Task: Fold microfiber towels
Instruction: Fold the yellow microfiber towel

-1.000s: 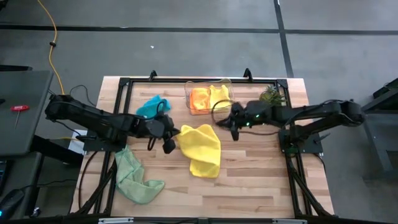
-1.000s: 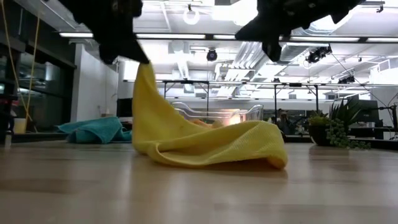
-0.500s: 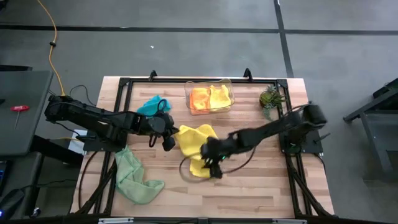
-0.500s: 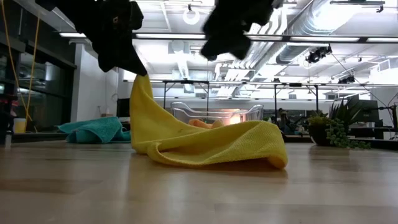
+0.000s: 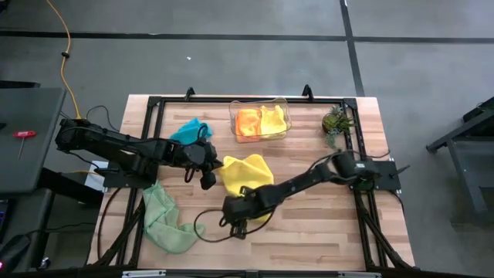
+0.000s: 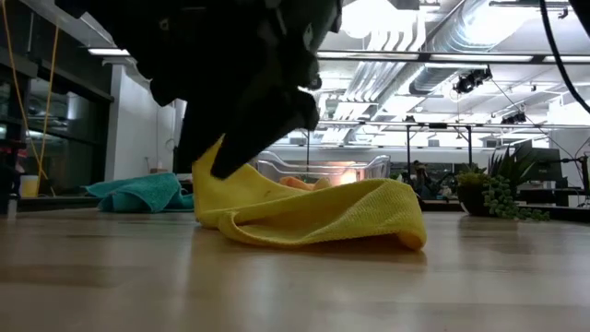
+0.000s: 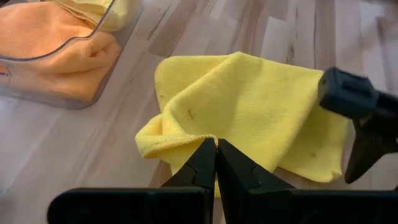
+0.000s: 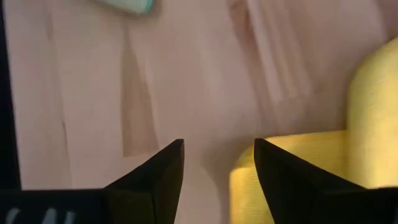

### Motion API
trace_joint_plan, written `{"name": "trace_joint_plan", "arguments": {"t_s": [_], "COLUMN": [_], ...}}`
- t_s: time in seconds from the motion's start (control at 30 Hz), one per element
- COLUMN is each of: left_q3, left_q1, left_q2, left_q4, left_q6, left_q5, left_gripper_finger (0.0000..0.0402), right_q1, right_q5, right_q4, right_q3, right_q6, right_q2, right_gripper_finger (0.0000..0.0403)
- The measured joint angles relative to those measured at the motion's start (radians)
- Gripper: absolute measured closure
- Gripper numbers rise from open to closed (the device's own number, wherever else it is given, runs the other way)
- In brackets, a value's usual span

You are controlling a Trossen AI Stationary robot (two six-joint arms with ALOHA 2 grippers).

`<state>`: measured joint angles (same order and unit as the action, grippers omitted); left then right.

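We see a plain yellow towel [image 5: 248, 176] at the frame's centre, a teal-blue one [image 5: 189, 130] upper left, and a light green one [image 5: 165, 218] lower left. In the clear bin [image 5: 231, 123] lie an orange towel [image 5: 248, 122] and a second yellow towel [image 5: 273, 120].

The left gripper [image 5: 209, 173] is held low at mid-table, fingers [image 7: 202, 165] pressed together. The right gripper [image 8: 217, 163] is stretched across, fingers parted.

No readable text or labels anywhere

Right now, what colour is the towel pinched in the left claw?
Yellow towel, plain, clearest in the left wrist view.
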<state>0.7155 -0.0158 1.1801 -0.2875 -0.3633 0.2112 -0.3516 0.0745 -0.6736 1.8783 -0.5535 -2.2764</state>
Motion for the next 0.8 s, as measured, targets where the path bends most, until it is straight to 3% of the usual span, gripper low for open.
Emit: {"name": "trace_joint_plan", "arguments": {"t_s": [0.2, 0.4, 0.8], "left_q3": [0.0, 0.0, 0.0], "left_q1": [0.0, 0.0, 0.0], "left_q2": [0.0, 0.0, 0.0], "left_q4": [0.0, 0.005, 0.027], "left_q6": [0.0, 0.0, 0.0], "left_q5": [-0.02, -0.02, -0.02], "left_gripper_finger": [0.0401, 0.0401, 0.0401], "right_q1": [-0.02, -0.02, -0.018], "right_q5": [0.031, 0.083, 0.067], "right_q4": [-0.133, -0.189, -0.233], "right_q3": [0.132, 0.144, 0.148], "right_q6": [-0.041, -0.083, -0.08], "right_q2": [-0.111, -0.108, -0.107], "right_gripper_finger": [0.0235, 0.0252, 0.0259]}}
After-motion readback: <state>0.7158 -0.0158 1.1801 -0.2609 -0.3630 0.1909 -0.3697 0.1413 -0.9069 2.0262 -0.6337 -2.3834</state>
